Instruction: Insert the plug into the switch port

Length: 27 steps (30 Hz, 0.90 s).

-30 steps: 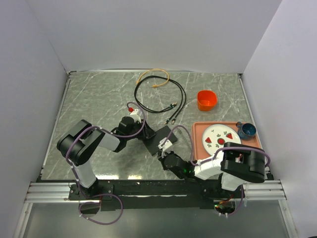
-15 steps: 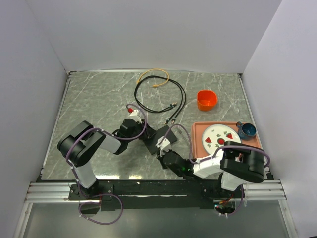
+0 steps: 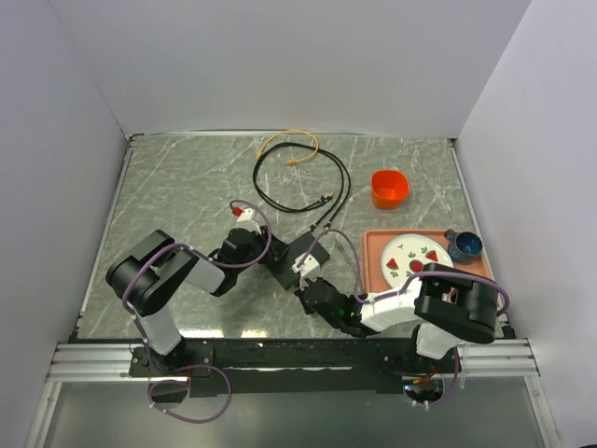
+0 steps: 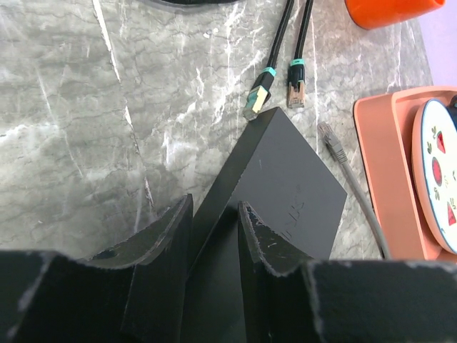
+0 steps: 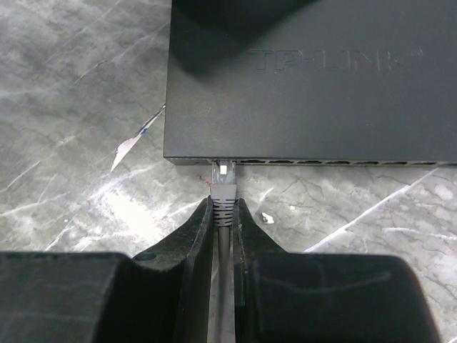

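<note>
The switch [image 5: 307, 78] is a flat matte-black box lying on the marble table, seen mid-table in the top view [image 3: 303, 250]. My left gripper [image 4: 214, 218] is shut on the switch, its two fingers straddling the far edge. My right gripper [image 5: 223, 214] is shut on the grey plug [image 5: 223, 176], holding its ribbed boot. The plug's clear tip sits at the mouth of the leftmost socket in the row of ports [image 5: 321, 162] along the switch's near edge. The grey cable [image 3: 350, 250] loops away behind the right gripper [image 3: 306, 276].
Two black cable ends [image 4: 258, 94] and a loose grey connector [image 4: 330, 137] lie just beyond the switch. A black cable coil [image 3: 298, 182] and a yellow cable [image 3: 289, 140] are farther back. An orange cup [image 3: 390, 188] and an orange tray [image 3: 373, 245] with plate and blue cup stand right.
Both grippers and the switch have shifted slightly away from the front edge. The grips look unchanged.
</note>
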Tool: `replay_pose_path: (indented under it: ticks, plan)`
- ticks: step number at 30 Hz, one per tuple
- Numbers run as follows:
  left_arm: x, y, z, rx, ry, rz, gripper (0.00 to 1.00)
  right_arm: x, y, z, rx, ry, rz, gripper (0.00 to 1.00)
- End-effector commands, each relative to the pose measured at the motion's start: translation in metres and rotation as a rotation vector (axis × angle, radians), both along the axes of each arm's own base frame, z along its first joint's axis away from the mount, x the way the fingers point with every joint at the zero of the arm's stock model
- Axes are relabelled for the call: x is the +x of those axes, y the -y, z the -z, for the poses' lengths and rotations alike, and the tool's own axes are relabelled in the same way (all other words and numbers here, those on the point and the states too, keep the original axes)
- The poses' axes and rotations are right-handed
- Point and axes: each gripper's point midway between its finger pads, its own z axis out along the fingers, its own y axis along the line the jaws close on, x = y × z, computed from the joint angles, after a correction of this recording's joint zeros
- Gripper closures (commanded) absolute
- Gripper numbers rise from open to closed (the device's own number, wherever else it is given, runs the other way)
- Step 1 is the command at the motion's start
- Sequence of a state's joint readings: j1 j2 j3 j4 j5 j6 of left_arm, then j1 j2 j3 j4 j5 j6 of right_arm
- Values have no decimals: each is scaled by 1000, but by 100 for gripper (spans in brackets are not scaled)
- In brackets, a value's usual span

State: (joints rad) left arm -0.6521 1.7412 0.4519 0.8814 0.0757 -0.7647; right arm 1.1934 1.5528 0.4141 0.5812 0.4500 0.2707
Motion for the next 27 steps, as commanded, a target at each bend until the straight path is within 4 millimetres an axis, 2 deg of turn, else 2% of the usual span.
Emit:
replay_pose_path:
  ticks: [1,10,20,27]
  plan:
    - [-233,0,76,78,-765,523,65,93,1,-94,272,260,329,100]
    - [-241,8,77,90,-770,551,65,92,-16,-100,274,296,236,100]
    - [-261,18,74,88,-787,590,65,107,-25,-102,257,242,285,100]
    - [-264,22,75,100,-784,582,65,109,-27,-97,258,220,279,100]
